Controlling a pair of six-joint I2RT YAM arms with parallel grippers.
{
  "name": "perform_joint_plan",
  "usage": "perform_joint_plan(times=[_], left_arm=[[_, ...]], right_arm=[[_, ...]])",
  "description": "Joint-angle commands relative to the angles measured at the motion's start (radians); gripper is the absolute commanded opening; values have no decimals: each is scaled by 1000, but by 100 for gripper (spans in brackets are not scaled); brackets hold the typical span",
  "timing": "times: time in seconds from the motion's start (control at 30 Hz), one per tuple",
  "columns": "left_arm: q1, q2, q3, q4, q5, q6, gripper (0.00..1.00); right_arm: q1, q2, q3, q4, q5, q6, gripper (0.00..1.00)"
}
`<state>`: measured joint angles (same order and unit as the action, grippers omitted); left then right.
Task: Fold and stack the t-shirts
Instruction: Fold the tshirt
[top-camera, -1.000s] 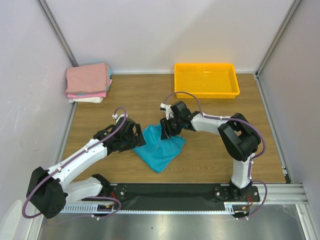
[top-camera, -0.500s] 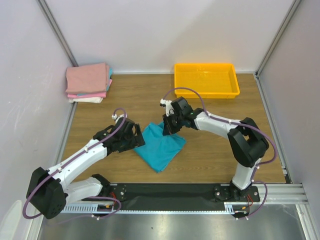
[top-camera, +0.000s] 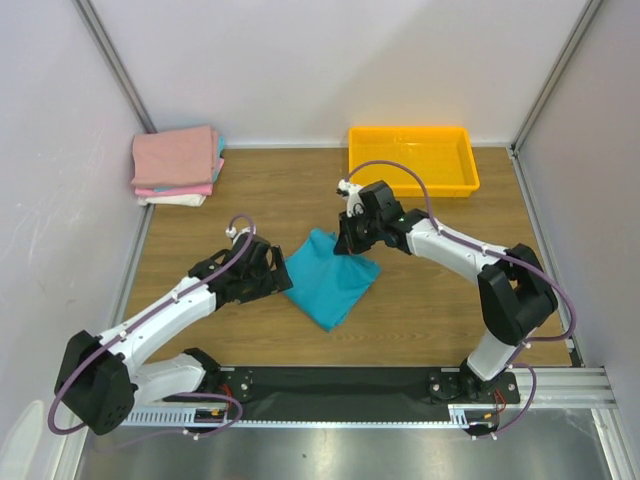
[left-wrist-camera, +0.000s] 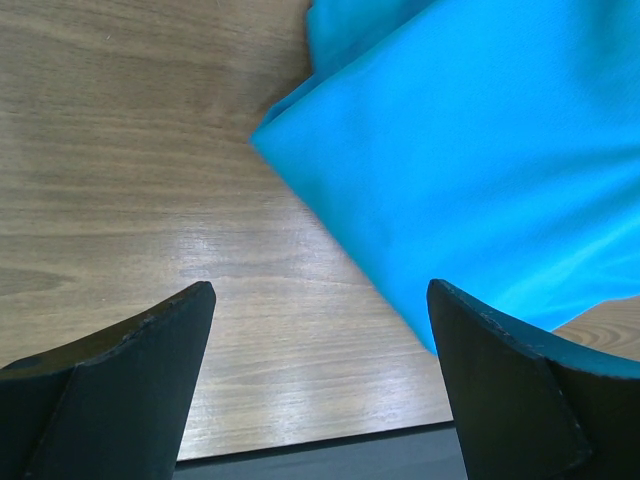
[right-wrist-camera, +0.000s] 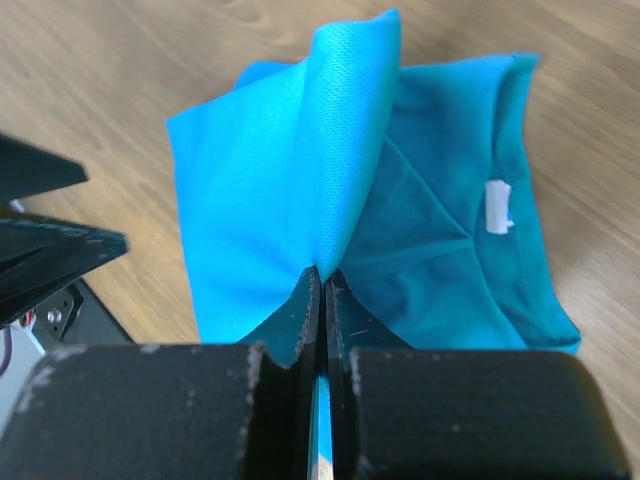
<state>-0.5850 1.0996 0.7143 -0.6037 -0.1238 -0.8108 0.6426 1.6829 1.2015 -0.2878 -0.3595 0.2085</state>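
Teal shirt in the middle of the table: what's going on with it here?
The right hand is shut on a raised fold of the teal t-shirt, while the rest of it lies flat. The left hand is open, hovering at the shirt's left edge without gripping it. A stack of folded shirts sits in the far left corner, so this one is mid-fold and not yet stacked.

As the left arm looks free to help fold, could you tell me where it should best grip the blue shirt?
Take the shirt at its pointed left corner, coming in low over the table from the left. That corner lies flat and juts out toward the open left gripper, while the right gripper pinches the far side, lifted.
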Motion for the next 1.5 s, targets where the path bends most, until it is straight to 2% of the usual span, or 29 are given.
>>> perform_joint_plan(times=[0.0, 0.13, 0.3, 0.47, 0.6, 0.63, 0.73, 0.87, 0.97, 1.0, 1.07, 1.1, 1.23, 1.47], left_arm=[[11, 13, -7, 35, 9, 16, 94], [13, 23, -12, 45, 9, 15, 93], [13, 60, -7, 74, 16, 28, 94], [13, 106, 17, 107, 29, 41, 94], [14, 158, 43, 151, 58, 51, 95], [14, 169, 51, 157, 61, 55, 95], [16, 216, 82, 191, 81, 82, 95], [19, 281, 189, 211, 93, 189, 95], [25, 327, 302, 193, 90, 292, 95], [27, 336, 333, 190, 96, 342, 95], [34, 370, 419, 199, 116, 384, 95], [34, 382, 444, 220, 116, 413, 95], [50, 485, 528, 323, 248, 449, 94], [76, 707, 651, 505, 444, 386, 91]], right_arm=[[-63, -2, -29, 64, -13, 38, 0], [-141, 46, -43, 108, -56, 36, 0], [-182, 130, -37, 148, -99, -7, 0], [-218, 178, -20, 136, -58, -61, 8], [-241, 173, -14, 107, -7, -78, 35], [-245, 164, -10, 104, -3, -81, 47], [-264, 143, 6, 76, 39, -64, 57], [-276, 82, 39, 9, 120, 0, 58], [-277, -16, 32, -51, 177, 124, 51], [-279, -43, 18, -62, 156, 159, 47], [-271, -106, -29, -33, 85, 254, 45], [-264, -174, -101, 19, 68, 284, 43], [-216, -299, -267, 130, 33, 387, 38], [-175, -313, -447, 243, 34, 427, 34]])
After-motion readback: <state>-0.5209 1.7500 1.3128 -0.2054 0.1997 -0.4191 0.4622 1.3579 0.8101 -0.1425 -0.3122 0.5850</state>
